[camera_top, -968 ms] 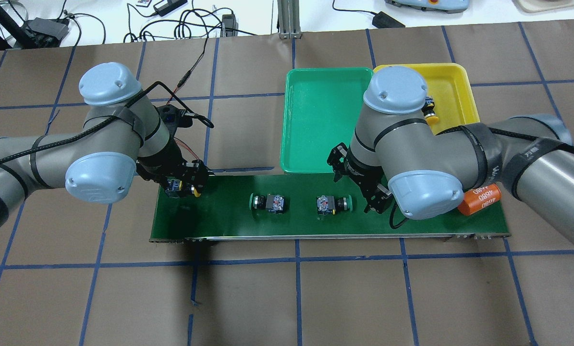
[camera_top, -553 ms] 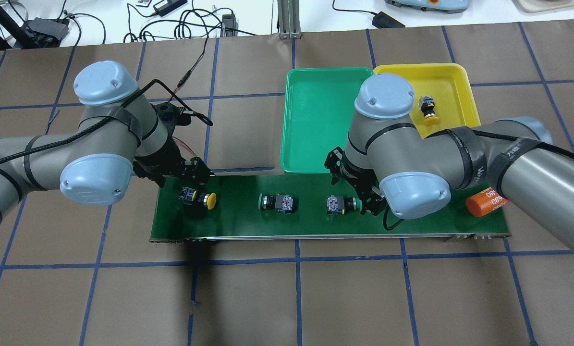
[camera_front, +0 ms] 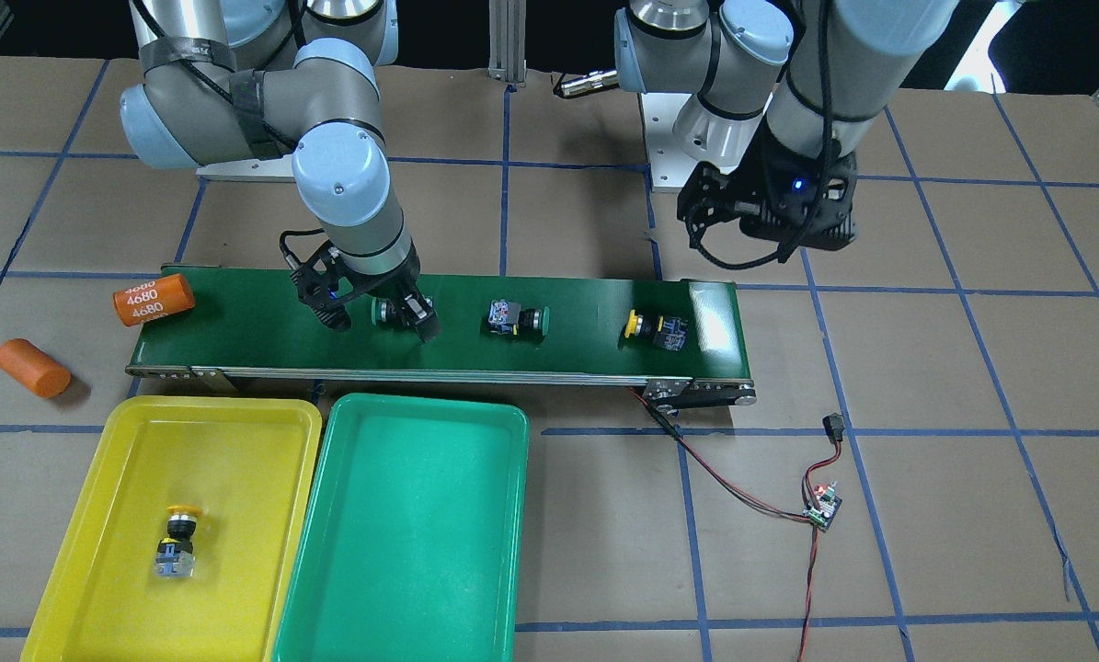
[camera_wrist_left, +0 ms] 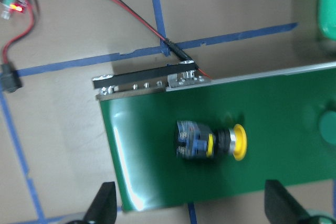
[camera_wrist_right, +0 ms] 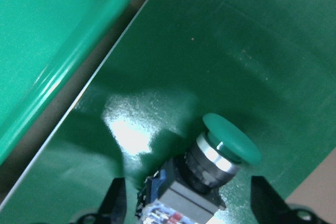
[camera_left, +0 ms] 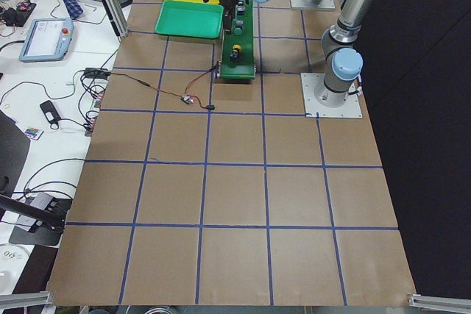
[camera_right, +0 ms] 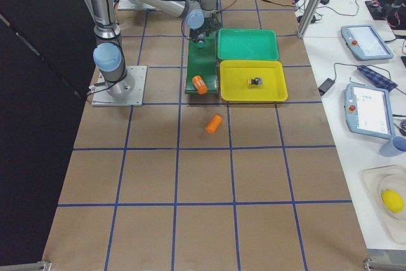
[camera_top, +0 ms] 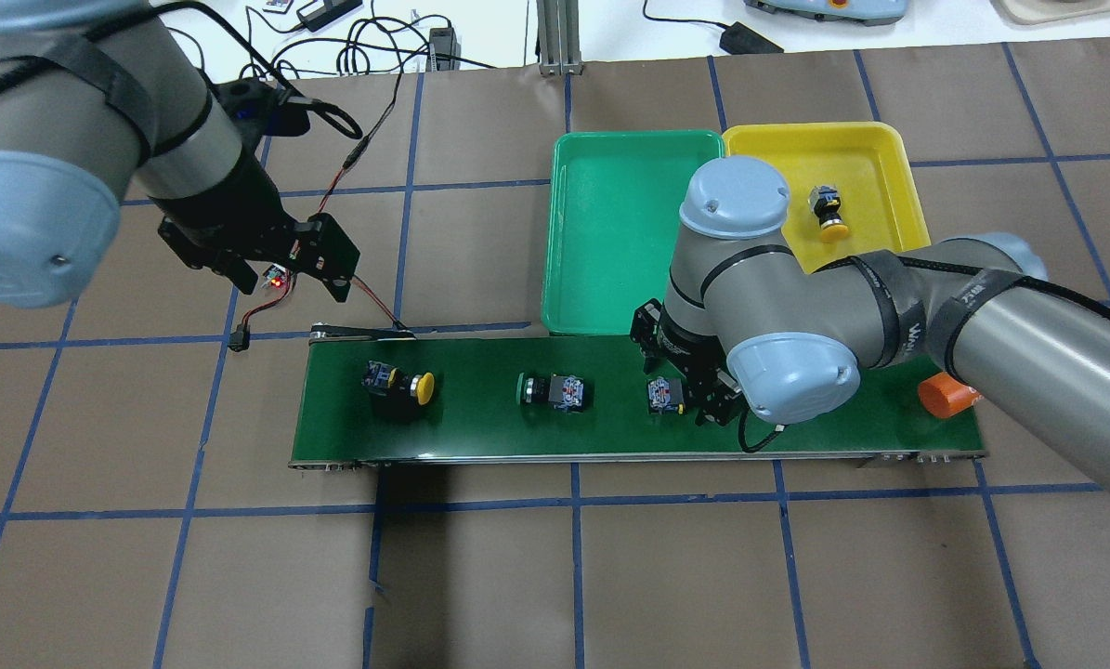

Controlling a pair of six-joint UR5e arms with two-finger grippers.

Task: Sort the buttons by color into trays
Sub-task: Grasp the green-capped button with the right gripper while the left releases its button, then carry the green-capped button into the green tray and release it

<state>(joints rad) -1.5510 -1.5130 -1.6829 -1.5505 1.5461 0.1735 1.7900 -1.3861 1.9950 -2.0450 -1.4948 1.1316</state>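
A yellow button (camera_top: 401, 384) lies on the belt's left end, also in the left wrist view (camera_wrist_left: 210, 142). My left gripper (camera_top: 285, 274) hangs open and empty above and behind it. A green button (camera_top: 555, 391) lies mid-belt. My right gripper (camera_top: 689, 395) is open and low on the belt, its fingers (camera_wrist_right: 118, 198) on either side of a second green button (camera_wrist_right: 210, 166). Another yellow button (camera_top: 828, 211) lies in the yellow tray (camera_top: 880, 177). The green tray (camera_top: 610, 232) holds nothing.
The dark green conveyor belt (camera_top: 480, 427) runs across in front of both trays. An orange cylinder (camera_front: 152, 301) printed "4680" sits at the belt's end beyond my right gripper. Another orange cylinder (camera_front: 32, 368) lies off the belt. A small wired circuit board (camera_front: 823, 507) lies by the belt's other end.
My left gripper has let go of the yellow button onto the belt and risen back and away. The buttons and orange cylinder have shifted right. My right gripper has come down around the right green button.
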